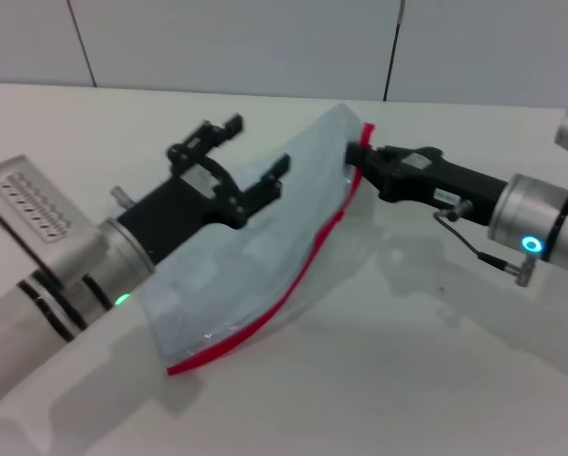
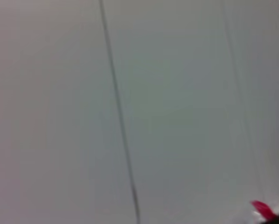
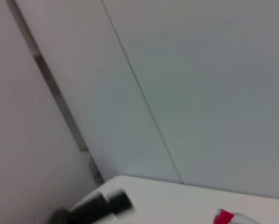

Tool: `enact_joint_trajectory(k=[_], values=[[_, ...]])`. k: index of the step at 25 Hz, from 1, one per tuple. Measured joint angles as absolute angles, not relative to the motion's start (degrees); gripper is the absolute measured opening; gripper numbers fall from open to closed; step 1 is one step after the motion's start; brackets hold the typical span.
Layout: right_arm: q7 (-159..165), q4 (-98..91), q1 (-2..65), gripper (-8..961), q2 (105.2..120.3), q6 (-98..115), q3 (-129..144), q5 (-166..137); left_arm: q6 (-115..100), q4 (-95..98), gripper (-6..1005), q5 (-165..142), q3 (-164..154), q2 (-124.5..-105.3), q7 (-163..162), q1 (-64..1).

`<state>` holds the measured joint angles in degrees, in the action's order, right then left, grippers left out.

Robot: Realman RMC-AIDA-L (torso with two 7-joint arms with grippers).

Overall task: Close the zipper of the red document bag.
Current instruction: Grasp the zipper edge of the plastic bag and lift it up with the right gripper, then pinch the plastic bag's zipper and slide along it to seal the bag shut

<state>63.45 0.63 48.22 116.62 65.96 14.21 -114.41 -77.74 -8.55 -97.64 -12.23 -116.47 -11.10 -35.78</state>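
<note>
The red document bag (image 1: 255, 266) is a translucent pale blue pouch, lifted off the white table at its far end and sagging toward me. Its zipper (image 1: 303, 275) is a bright red strip along the right-hand long edge, curving from the far top corner down to the near corner. My right gripper (image 1: 353, 160) is shut on the far end of that red edge; the slider is hidden there. Over the pouch's left side my left gripper (image 1: 251, 152) stands open, holding nothing. A red scrap of the zipper (image 2: 263, 210) shows in the left wrist view and the zipper (image 3: 223, 217) again in the right wrist view.
The white table (image 1: 436, 361) stretches around the bag. A grey panelled wall (image 1: 265, 38) with dark seams stands behind it. In the right wrist view a dark gripper part (image 3: 100, 205) shows low near the table's edge.
</note>
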Motion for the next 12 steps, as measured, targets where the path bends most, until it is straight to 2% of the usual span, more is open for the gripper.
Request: enact_joint_trajectory(k=[12], values=[[61.94,3.32,50.73,17,116.87,65.46,10.34,-114.43,-76.20,-11.95,753,-99.12,-14.12,-116.76,-7.42,-37.79]])
